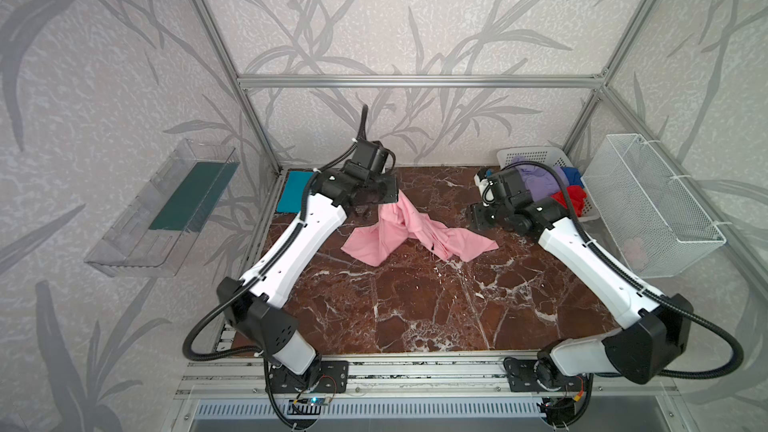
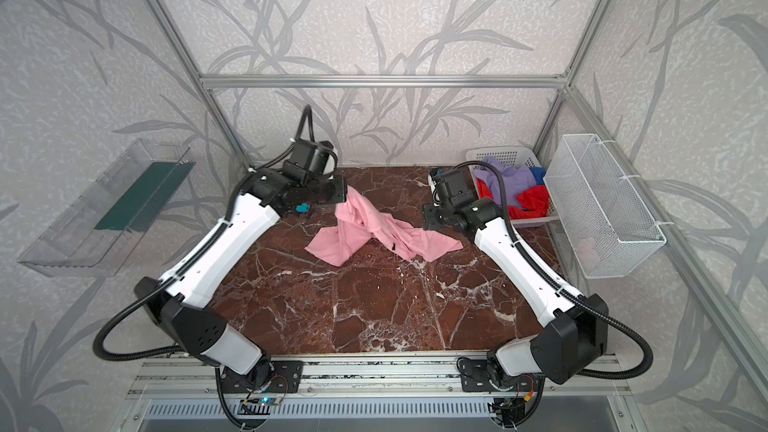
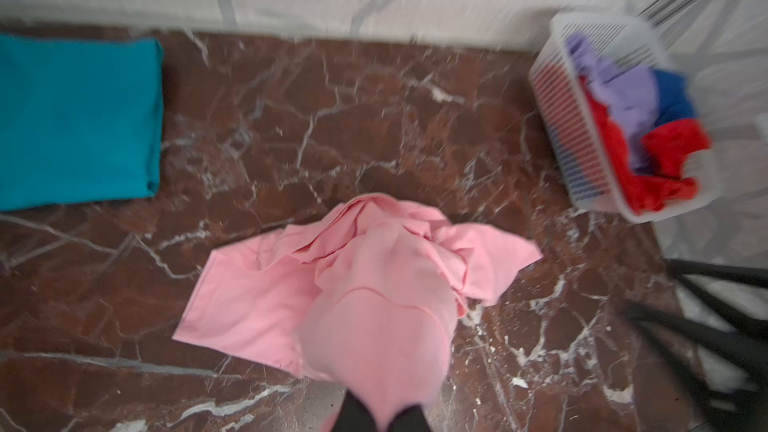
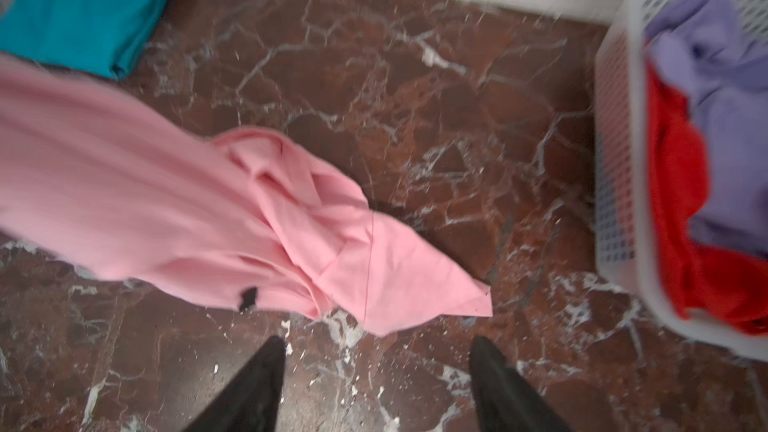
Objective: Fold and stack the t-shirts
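left claw [image 1: 390, 196]: clamped on pink t-shirt [image 1: 415, 230] | right claw [image 4: 376, 376]: apart, empty | shirt runs far-left to near-right, free end nearest right claw

The pink shirt [image 1: 399, 234] hangs pinched between the left fingers [image 3: 353, 415], its crumpled rest just ahead of the spread right fingers [image 4: 253, 392]. The folded teal shirt [image 1: 294, 191] lies flat, well aside of the left fingers. The lavender shirt [image 1: 536, 178], red shirt [image 1: 572, 197] and blue shirt [image 1: 574, 174] bunch beside the right fingers.

Bright, even light; both wrist views smeared by blur.
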Robot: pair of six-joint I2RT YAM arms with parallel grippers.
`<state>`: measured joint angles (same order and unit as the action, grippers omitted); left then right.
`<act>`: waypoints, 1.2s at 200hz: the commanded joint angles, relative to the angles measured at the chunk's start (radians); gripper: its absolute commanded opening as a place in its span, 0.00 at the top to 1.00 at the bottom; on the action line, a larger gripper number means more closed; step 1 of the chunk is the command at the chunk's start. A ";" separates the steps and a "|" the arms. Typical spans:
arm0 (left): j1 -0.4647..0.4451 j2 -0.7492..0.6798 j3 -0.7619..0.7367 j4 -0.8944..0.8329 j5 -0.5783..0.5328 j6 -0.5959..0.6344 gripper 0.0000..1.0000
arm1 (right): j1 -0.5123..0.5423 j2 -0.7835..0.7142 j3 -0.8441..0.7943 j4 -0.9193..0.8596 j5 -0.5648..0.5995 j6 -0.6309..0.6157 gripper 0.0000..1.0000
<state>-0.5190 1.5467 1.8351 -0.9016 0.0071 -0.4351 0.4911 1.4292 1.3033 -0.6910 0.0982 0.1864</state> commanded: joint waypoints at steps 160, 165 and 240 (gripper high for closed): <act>0.061 -0.140 -0.007 -0.131 -0.039 0.015 1.00 | 0.199 0.522 -0.059 0.418 -0.184 0.087 0.69; 0.065 -0.137 -0.005 -0.128 -0.037 0.017 1.00 | 0.197 0.514 -0.058 0.418 -0.181 0.088 0.79; 0.186 0.072 0.245 0.047 0.135 0.039 1.00 | 0.192 -0.002 0.112 0.128 0.111 -0.080 1.00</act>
<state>-0.3679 1.5406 1.9583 -0.9691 0.0456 -0.4004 0.6395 1.6547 1.2831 -0.4446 0.0315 0.2066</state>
